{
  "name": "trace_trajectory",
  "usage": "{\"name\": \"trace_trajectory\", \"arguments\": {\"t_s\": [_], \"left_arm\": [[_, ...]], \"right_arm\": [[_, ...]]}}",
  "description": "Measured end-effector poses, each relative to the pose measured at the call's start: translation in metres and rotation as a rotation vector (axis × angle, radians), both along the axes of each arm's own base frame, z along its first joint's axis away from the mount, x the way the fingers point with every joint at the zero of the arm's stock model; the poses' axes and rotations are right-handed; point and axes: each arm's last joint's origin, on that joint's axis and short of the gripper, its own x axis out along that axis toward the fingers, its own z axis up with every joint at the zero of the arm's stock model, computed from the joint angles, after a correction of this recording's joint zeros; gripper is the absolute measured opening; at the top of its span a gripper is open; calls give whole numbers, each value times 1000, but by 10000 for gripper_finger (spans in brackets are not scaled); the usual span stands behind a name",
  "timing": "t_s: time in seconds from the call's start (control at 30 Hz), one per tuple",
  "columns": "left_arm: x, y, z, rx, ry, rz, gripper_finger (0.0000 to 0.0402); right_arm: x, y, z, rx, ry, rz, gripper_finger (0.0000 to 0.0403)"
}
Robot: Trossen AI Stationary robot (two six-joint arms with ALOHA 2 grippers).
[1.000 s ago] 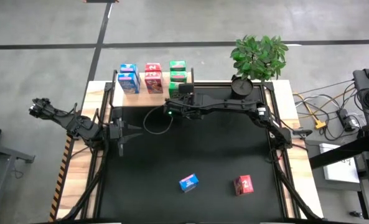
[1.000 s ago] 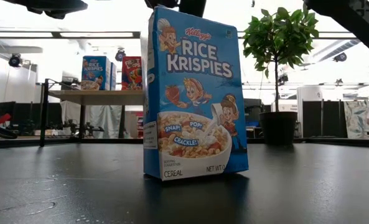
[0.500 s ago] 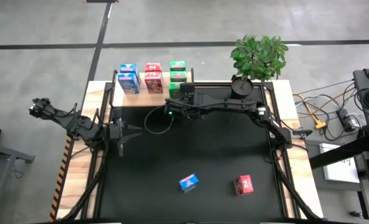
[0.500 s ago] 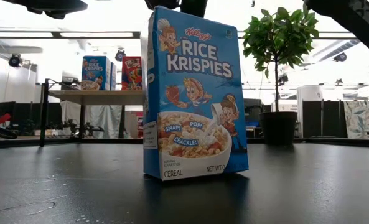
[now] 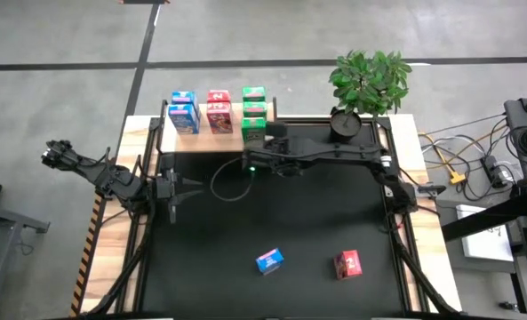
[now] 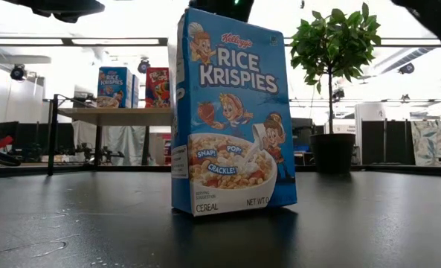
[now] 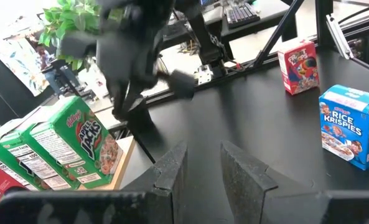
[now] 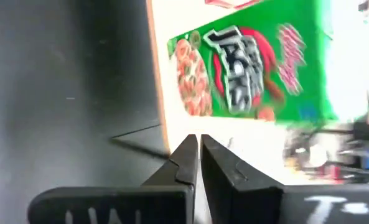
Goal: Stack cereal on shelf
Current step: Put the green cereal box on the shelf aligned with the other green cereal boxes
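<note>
Seen from above, a pale wooden shelf runs along the far edge of a black bench. Blue, red and green cereal boxes stand on it in three rows. The right gripper hovers just in front of the green boxes — fingers pressed together, holding nothing. The left gripper waits near the bench's left edge, fingers slightly parted and empty. A blue box and a red box stand apart near the front. A potted plant sits beside the shelf.
</note>
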Motion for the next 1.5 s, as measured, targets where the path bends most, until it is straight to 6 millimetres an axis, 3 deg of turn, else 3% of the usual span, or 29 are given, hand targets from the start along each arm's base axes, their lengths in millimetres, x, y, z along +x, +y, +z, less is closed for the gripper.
{"name": "trace_trajectory", "arguments": {"t_s": [0.13,0.27,0.4,0.57,0.87,1.17,1.37,1.5], "left_arm": [[0,0,0,0,0,0,77],[0,0,0,-11,0,2,77],[3,-2,1,-23,-12,3,77],[11,-4,4,-25,-50,6,77],[36,6,2,-9,-65,134,75],[59,44,-1,25,-24,300,75],[71,69,7,40,-25,389,75],[76,79,-3,112,58,422,75]], "right_arm": [[-22,24,26,83,-104,-35,9],[-38,51,39,110,-183,8,9],[-55,71,40,126,-257,58,9],[-73,85,23,122,-354,150,9],[-108,81,-6,116,-548,293,9],[-144,75,-8,127,-745,456,9],[-164,64,-4,146,-870,405,9],[-170,65,-12,122,-857,462,9]]}}
